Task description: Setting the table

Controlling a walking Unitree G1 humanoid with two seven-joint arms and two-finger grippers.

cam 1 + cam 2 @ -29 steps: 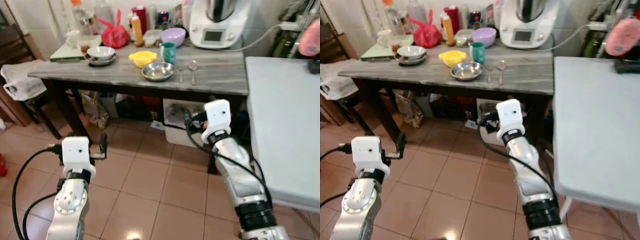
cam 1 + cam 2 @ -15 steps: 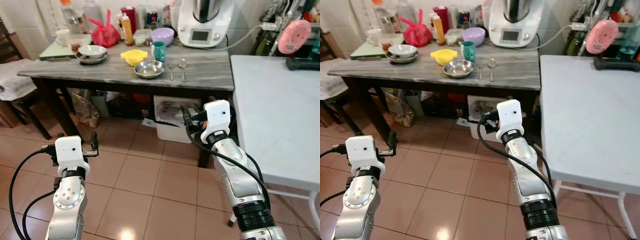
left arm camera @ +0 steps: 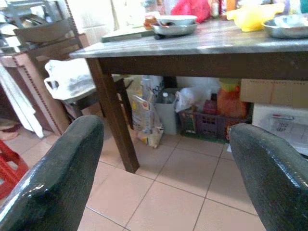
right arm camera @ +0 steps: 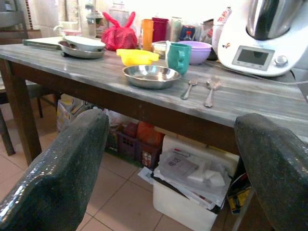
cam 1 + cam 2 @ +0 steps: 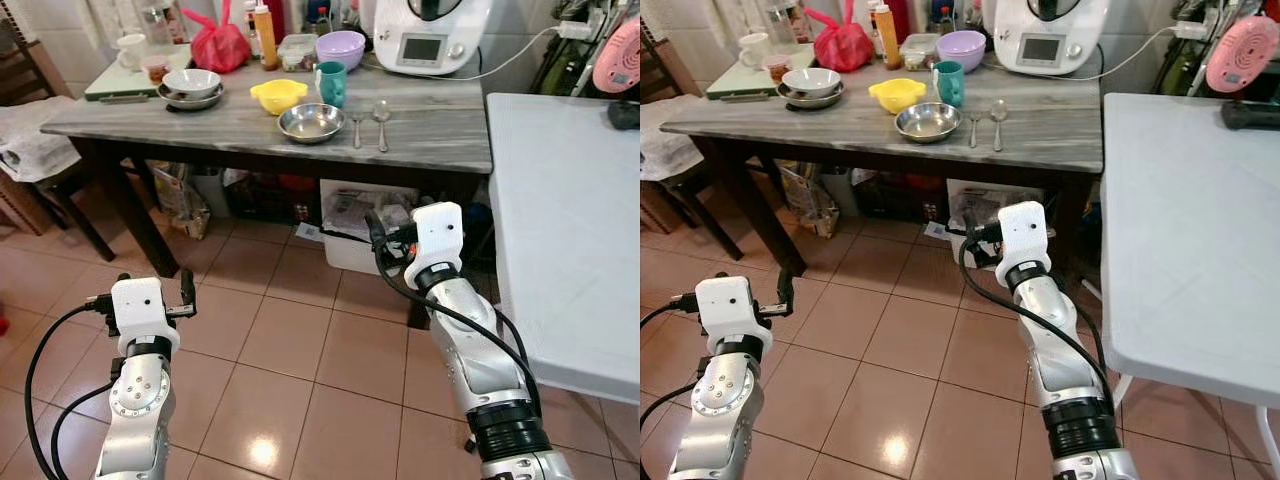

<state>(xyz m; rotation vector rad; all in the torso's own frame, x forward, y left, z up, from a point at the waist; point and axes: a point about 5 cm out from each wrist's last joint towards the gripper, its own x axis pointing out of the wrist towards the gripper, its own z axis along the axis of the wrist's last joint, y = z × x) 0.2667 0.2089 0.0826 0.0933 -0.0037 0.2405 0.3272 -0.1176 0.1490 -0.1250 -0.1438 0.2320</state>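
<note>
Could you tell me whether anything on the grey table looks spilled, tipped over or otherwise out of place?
Nothing stands out. The steel bowl, yellow bowl and teal mug sit upright on the grey table, and the fork and spoon lie neatly side by side beside the steel bowl. No spill shows.

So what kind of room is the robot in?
Probably a home kitchen or dining corner. A wooden table holds bowls, a steel dish, a fork and spoon, and a white cooking machine stands behind.
</note>
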